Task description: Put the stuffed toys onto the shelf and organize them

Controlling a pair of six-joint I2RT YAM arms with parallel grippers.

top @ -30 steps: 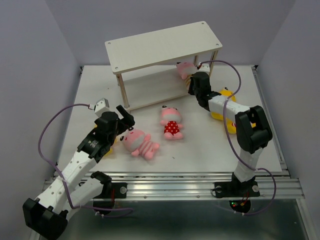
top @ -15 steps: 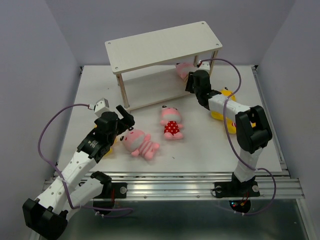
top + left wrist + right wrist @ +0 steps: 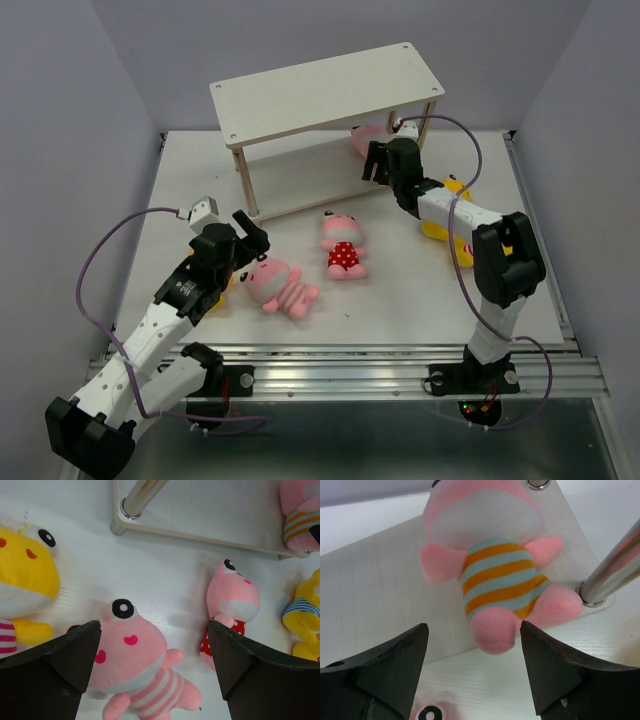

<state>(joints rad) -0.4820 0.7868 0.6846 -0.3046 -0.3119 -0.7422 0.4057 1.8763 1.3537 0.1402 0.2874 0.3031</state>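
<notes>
- Done: one pink plush toy in an orange-and-blue striped outfit [image 3: 495, 575] lies on the lower board of the cream two-tier shelf [image 3: 330, 80], at its right end.
- The right hand [image 3: 378, 162] is spread open just before it, gripping nothing.
- Left: at least four more toys lie on the white bench [image 3: 400, 300], one a pink plush toy in pink stripes [image 3: 280, 285] below the wide-open, empty left hand [image 3: 252, 228].

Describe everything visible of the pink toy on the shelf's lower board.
The pink toy is soft plush with a white face patch, stubby arms and legs, and an outfit striped orange and pale blue. It rests on the lower board near its right end, beside a metal post, with one foot reaching past the board's edge. The open right end effector straddles that foot, apparently not gripping it.
</notes>
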